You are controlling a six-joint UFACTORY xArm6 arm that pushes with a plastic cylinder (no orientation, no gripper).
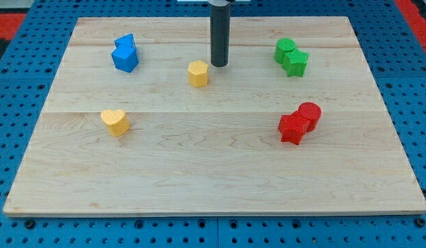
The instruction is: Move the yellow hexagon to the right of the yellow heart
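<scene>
The yellow hexagon (198, 73) sits on the wooden board (213, 172) a little above its middle. The yellow heart (115, 121) lies lower down, toward the view's left. My tip (219, 65) comes down from the view's top and stands just to the right of and slightly above the yellow hexagon, close to it but with a small gap showing.
Two blue blocks (125, 54) sit touching at the upper left. Two green blocks (291, 57) sit touching at the upper right. A red cylinder (309, 114) and a red block (291, 128) touch at the middle right. A blue pegboard surrounds the board.
</scene>
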